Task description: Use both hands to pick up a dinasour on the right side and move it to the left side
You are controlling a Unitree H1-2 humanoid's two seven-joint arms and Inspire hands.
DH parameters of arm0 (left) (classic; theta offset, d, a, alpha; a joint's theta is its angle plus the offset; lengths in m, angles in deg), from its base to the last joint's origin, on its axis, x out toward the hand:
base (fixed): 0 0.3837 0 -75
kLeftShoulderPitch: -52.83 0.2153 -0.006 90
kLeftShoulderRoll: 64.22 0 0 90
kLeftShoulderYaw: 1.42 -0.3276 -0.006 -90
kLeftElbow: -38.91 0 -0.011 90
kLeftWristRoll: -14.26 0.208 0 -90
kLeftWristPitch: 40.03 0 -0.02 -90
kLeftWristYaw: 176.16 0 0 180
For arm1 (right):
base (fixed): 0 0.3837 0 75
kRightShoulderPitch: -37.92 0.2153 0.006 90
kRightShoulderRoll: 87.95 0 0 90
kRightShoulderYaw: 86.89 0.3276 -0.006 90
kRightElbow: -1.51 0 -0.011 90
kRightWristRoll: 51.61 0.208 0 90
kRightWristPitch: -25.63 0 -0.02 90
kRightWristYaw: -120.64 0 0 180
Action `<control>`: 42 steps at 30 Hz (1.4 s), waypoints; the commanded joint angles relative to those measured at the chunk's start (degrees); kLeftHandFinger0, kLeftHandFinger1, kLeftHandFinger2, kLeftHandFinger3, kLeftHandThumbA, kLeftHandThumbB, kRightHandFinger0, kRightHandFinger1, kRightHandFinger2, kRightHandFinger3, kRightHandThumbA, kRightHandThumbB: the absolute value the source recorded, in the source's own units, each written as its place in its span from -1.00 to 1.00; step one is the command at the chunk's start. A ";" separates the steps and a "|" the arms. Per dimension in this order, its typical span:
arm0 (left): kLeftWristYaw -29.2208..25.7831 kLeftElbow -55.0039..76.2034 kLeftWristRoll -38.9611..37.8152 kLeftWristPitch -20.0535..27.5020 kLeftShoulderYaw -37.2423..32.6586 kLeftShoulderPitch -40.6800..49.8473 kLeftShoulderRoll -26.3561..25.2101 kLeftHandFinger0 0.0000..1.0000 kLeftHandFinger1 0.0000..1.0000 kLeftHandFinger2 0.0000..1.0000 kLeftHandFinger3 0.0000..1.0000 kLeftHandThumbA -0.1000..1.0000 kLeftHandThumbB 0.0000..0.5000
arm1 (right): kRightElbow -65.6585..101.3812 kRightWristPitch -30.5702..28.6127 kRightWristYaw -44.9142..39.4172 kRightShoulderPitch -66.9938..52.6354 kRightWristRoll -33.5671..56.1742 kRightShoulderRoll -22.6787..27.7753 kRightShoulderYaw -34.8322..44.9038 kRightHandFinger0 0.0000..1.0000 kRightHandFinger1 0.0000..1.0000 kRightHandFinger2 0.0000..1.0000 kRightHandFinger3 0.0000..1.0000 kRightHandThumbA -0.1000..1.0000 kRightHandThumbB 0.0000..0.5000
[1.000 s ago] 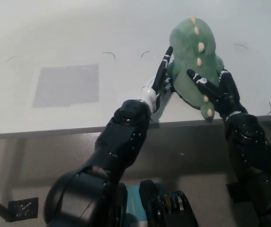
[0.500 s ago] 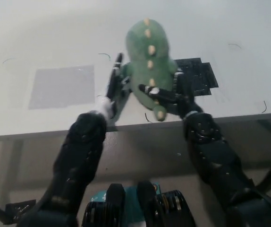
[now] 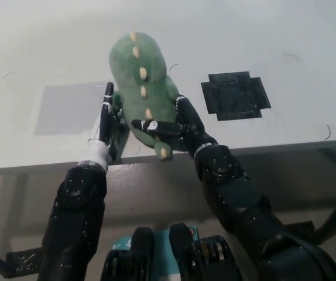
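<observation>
A green plush dinosaur [image 3: 140, 82] with cream spikes down its back is held between both hands over the white table [image 3: 226, 35], near its front edge and left of centre. My left hand [image 3: 106, 120] presses flat against its left side. From the right, my black right hand [image 3: 177, 127] clasps it, with fingers laid across its lower back and tail. The dinosaur's underside is hidden, so I cannot tell whether it touches the table.
A grey square patch [image 3: 68, 107] lies on the table just left of the dinosaur. A black cross-shaped mat [image 3: 235, 95] lies to the right, where the toy stood. The table's front edge [image 3: 285, 146] runs right below the hands.
Both hands have carried the dinosaur leftward, from the right side off the black mat to beside the grey patch. The black mat is now uncovered.
</observation>
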 commanded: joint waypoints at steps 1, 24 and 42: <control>-0.88 3.01 -0.16 -1.39 0.38 1.92 -0.27 1.00 1.00 1.00 1.00 1.00 -0.60 | -0.23 0.93 -7.12 3.28 -2.35 -5.91 -3.27 1.00 1.00 1.00 1.00 1.00 -1.00; -0.88 10.50 -0.33 -1.13 1.69 7.66 -4.41 1.00 1.00 1.00 1.00 1.00 -0.30 | 2.35 1.02 -8.16 2.70 -3.13 -8.98 -9.01 1.00 1.00 1.00 1.00 1.00 -1.00; -0.67 12.23 -1.85 0.69 3.17 7.82 -4.01 1.00 1.00 1.00 1.00 1.00 -0.69 | 0.92 0.34 -7.64 4.23 -4.23 -9.86 -9.05 1.00 1.00 1.00 1.00 1.00 -0.93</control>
